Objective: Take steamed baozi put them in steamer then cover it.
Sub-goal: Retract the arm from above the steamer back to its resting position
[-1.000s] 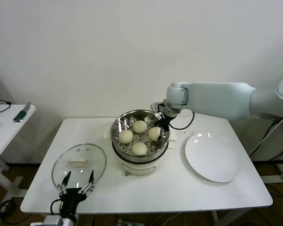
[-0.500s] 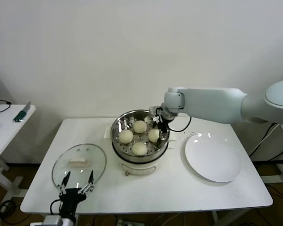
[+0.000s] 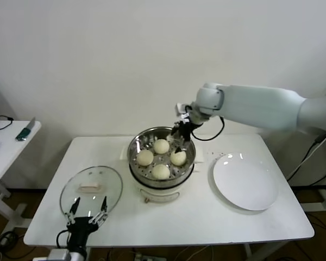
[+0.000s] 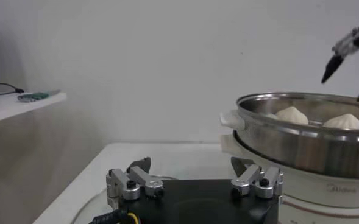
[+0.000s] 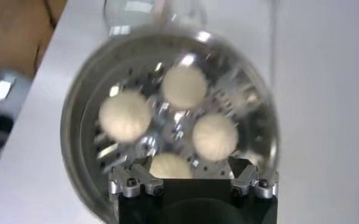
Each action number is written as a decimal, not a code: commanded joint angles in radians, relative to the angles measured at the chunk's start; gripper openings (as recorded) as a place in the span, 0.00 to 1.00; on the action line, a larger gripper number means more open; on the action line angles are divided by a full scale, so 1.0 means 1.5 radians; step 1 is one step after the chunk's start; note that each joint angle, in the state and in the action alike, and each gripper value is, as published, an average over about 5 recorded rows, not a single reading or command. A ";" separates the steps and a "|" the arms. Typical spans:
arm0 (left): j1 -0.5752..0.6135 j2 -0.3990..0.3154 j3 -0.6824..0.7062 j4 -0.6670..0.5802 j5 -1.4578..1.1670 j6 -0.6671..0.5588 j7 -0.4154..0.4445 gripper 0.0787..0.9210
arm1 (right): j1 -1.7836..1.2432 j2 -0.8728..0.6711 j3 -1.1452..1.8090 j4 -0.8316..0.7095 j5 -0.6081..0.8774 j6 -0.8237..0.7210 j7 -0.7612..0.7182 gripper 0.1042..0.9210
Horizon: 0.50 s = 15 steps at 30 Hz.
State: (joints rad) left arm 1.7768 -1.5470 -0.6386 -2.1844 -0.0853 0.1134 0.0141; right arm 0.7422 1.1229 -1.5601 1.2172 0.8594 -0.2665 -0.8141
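Note:
The steamer [image 3: 132, 163] stands mid-table, shiny steel on a cream base. Four cream-white baozi lie on its perforated tray: back [image 3: 161, 145], left [image 3: 145, 157], right [image 3: 178, 157] and front [image 3: 161, 172]. My right gripper [image 3: 180, 136] hangs open and empty just above the steamer's back right rim. In the right wrist view my right gripper [image 5: 193, 167] looks down on the steamer [image 5: 75, 115] and its baozi [image 5: 185, 85]. My left gripper [image 3: 88, 209] is open and empty at the table's front left, by the glass lid [image 3: 91, 187]. The left wrist view shows the steamer [image 4: 301, 146].
A flat white plate [image 3: 245, 181] lies on the table right of the steamer. A small side table [image 3: 11, 144] stands off to the left. The right arm [image 3: 261, 109] reaches in from the right, above the table's back edge.
My right gripper has lifted up and back from the right-hand baozi, which stays on the tray. The left arm has not moved.

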 commanded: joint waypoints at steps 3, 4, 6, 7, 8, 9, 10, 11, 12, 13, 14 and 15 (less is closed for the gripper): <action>-0.002 0.005 0.002 -0.002 -0.004 -0.003 -0.004 0.88 | -0.157 -0.204 0.354 0.128 0.097 -0.004 0.303 0.88; -0.004 0.006 0.002 -0.002 -0.004 -0.002 -0.004 0.88 | -0.188 -0.222 0.389 0.142 0.089 -0.004 0.336 0.88; -0.008 0.011 0.003 -0.002 0.000 0.000 -0.004 0.88 | -0.242 -0.256 0.450 0.169 0.074 -0.007 0.395 0.88; -0.010 0.013 0.003 -0.002 0.004 0.000 -0.003 0.88 | -0.274 -0.273 0.484 0.183 0.066 -0.009 0.421 0.88; -0.013 0.016 0.003 -0.001 0.009 0.001 -0.002 0.88 | -0.308 -0.290 0.521 0.199 0.059 -0.011 0.445 0.88; -0.016 0.018 0.003 0.000 0.014 0.001 -0.002 0.88 | -0.350 -0.307 0.562 0.216 0.052 -0.013 0.468 0.88; -0.020 0.020 0.003 0.001 0.019 0.002 -0.001 0.88 | -0.398 -0.323 0.607 0.232 0.039 -0.013 0.486 0.88; -0.024 0.022 0.002 0.003 0.020 0.003 0.000 0.88 | -0.444 -0.339 0.649 0.246 0.025 -0.009 0.498 0.88; -0.028 0.023 0.001 0.006 0.021 0.004 0.000 0.88 | -0.489 -0.355 0.686 0.261 0.011 -0.002 0.506 0.88; -0.032 0.025 0.001 0.008 0.021 0.005 0.000 0.88 | -0.538 -0.369 0.724 0.274 -0.006 0.007 0.512 0.88; -0.036 0.026 0.000 0.011 0.022 0.006 0.000 0.88 | -0.590 -0.382 0.767 0.287 -0.029 0.019 0.513 0.88; -0.038 0.027 -0.001 0.013 0.022 0.006 0.001 0.88 | -0.639 -0.393 0.807 0.298 -0.051 0.030 0.514 0.88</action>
State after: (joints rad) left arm 1.7451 -1.5167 -0.6380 -2.1768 -0.0701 0.1195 0.0138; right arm 0.3625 0.7855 -0.9533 1.4556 0.9113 -0.2728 -0.3325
